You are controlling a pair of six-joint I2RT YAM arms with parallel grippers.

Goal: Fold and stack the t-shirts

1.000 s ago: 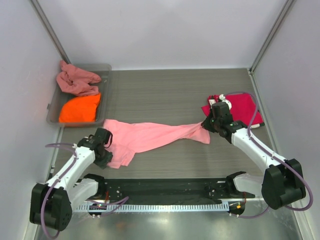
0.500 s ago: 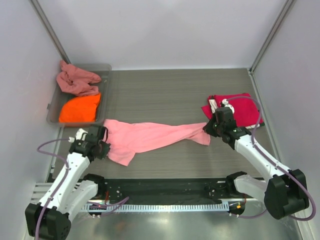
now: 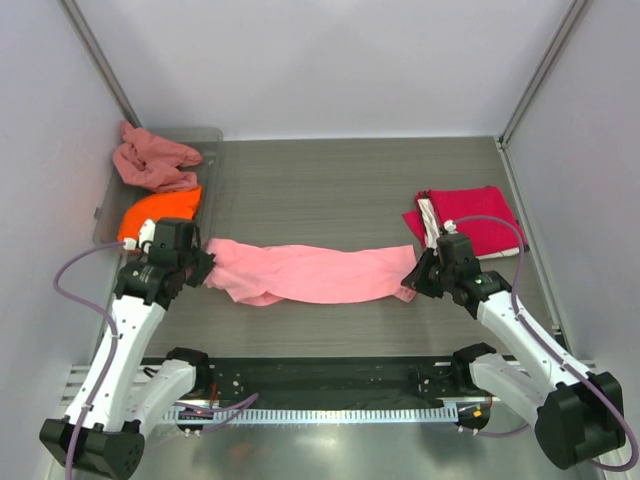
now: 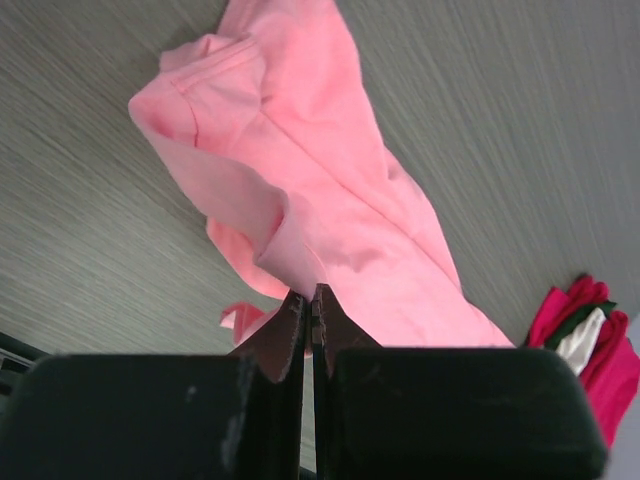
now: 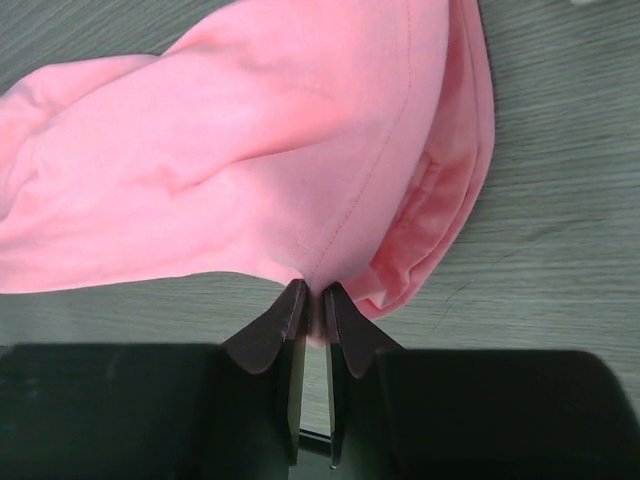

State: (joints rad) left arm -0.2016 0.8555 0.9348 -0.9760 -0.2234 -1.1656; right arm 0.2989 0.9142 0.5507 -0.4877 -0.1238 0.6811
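Note:
A light pink t-shirt (image 3: pixel 310 272) is stretched in a long band across the middle of the table. My left gripper (image 3: pixel 200 267) is shut on its left end (image 4: pixel 300 220). My right gripper (image 3: pixel 420 274) is slightly open at its right end (image 5: pixel 300 160). A folded stack with a crimson red shirt (image 3: pixel 475 218) on top, white and dark edges showing at its left side, lies at the right, behind my right gripper. An orange shirt (image 3: pixel 160 212) and a dusty rose shirt (image 3: pixel 152 162) lie in the grey tray (image 3: pixel 212 170) at the back left.
The tray stands against the left wall, close behind my left gripper. Metal frame posts rise at the back corners. A black rail (image 3: pixel 320 375) runs along the near edge between the arm bases.
Both grippers have moved, the left one back, the right one nearer. The pink shirt has been drawn out into a straighter band.

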